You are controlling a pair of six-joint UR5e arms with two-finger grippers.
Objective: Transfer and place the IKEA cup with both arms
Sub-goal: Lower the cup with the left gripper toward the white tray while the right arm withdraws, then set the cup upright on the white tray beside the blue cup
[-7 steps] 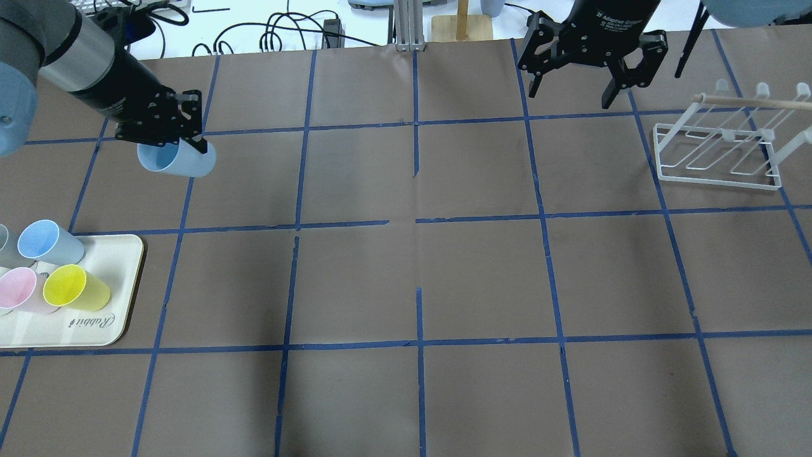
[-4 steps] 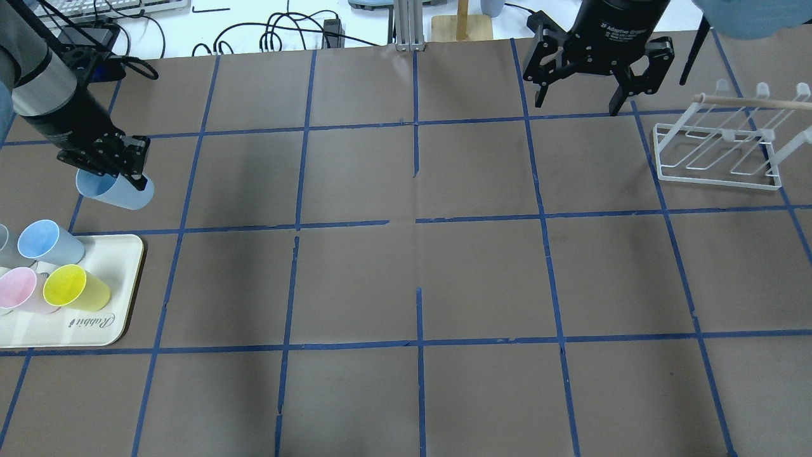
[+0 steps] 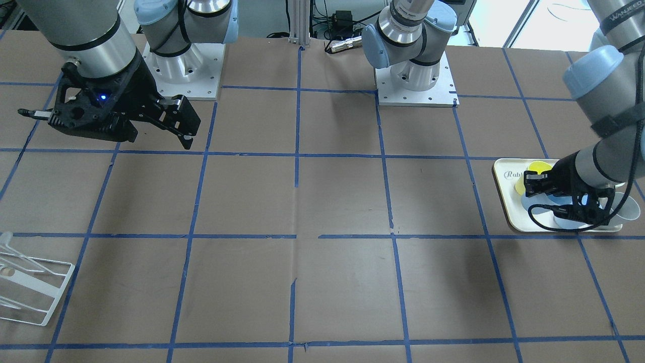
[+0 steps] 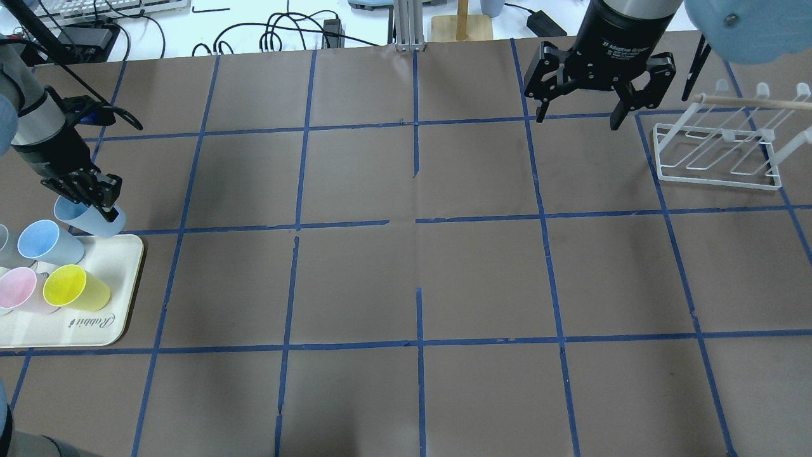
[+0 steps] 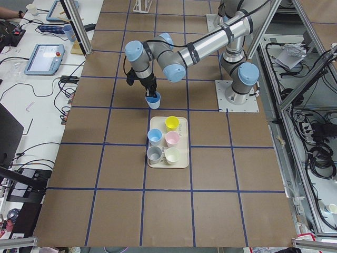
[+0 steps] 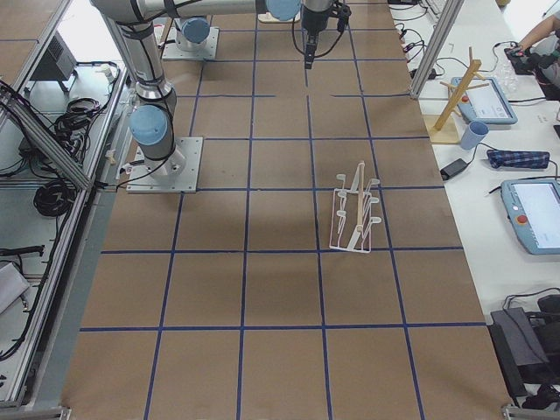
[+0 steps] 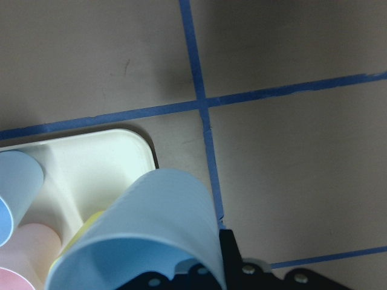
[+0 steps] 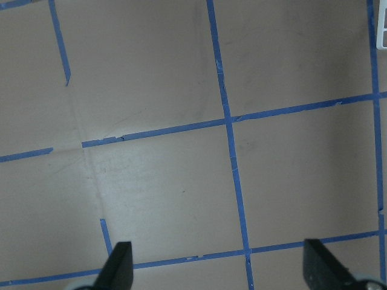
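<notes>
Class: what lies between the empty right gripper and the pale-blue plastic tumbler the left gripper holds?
Between the right gripper and the pale-blue plastic tumbler, only brown tabletop with blue tape lines: overhead view.

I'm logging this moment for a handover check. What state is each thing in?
IKEA cup: tilted, gripped at its rim, beside the tray.
Left gripper: shut on the IKEA cup.
Right gripper: open, empty.
Twin blue cup: upright on tray, empty.
Yellow cup: upright on tray, empty.
Pink cup: upright on tray, empty.
Rack: standing, holds no cup.
</notes>
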